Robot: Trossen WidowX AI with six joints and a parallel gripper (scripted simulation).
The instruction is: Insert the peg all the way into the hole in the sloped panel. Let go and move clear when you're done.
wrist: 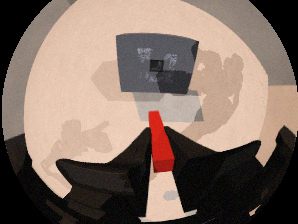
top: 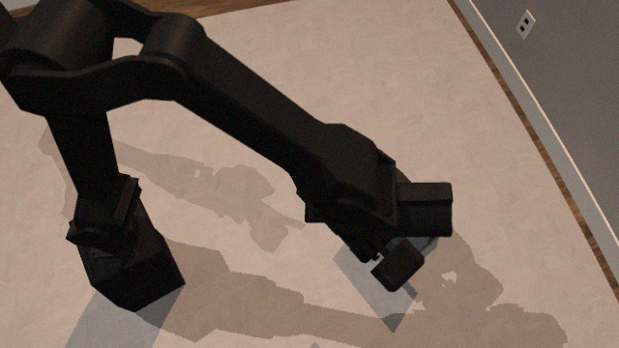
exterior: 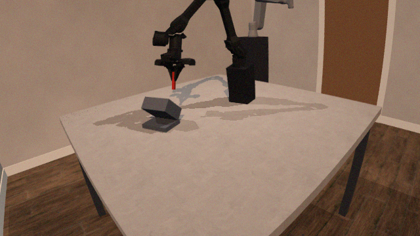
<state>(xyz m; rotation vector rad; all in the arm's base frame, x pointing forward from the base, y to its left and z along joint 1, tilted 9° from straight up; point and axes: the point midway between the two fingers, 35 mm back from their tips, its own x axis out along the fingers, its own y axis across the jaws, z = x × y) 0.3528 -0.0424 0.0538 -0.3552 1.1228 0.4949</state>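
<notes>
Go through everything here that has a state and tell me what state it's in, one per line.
Gripper: shut on the peg, pointing down, in the air.
Peg: red, held upright, above the panel, not inserted.
Panel: tilted on the table, not touched.
Hole: nothing in it.

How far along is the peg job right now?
Done: the red peg is picked up, clamped in the tool and hanging point down. In hand: the tool hovers above the sloped panel, and the wrist view shows the peg aimed toward the hole without reaching it. Left: lowering the peg, matching the panel's tilt, and pushing it fully in.
</notes>
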